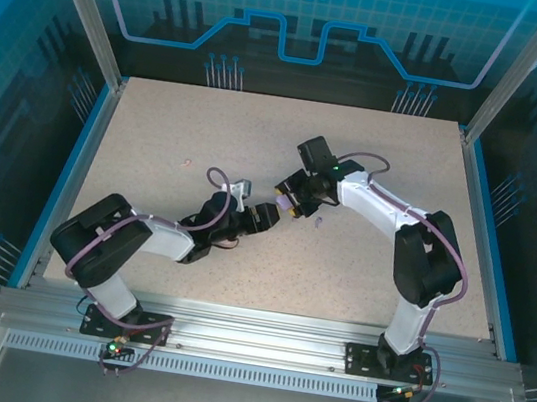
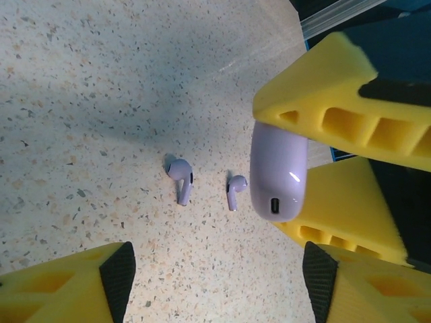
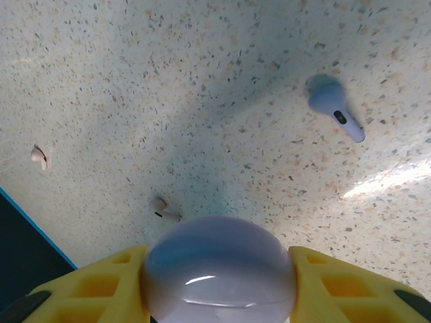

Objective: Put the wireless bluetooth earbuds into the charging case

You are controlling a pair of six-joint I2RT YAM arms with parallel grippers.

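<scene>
My right gripper [image 3: 217,261] is shut on the rounded purple charging case [image 3: 219,269], held well above the table with its lid closed. In the left wrist view the case [image 2: 277,171] sits between the right gripper's yellow fingers [image 2: 323,101], port end facing the camera. Two purple earbuds [image 2: 180,177] [image 2: 235,189] lie on the speckled table just left of the case. My left gripper [image 2: 217,276] hovers near them, open, with bare table between its pads. One purple earbud [image 3: 333,104] and two pinkish-white earbuds [image 3: 39,156] [image 3: 162,209] lie on the table in the right wrist view.
Both grippers meet near the table's middle, left gripper [image 1: 264,217] close to right gripper [image 1: 291,204]. A pinkish round object [image 1: 226,244] shows partly under the left forearm. Blue rails and glass walls border the table [image 1: 159,124].
</scene>
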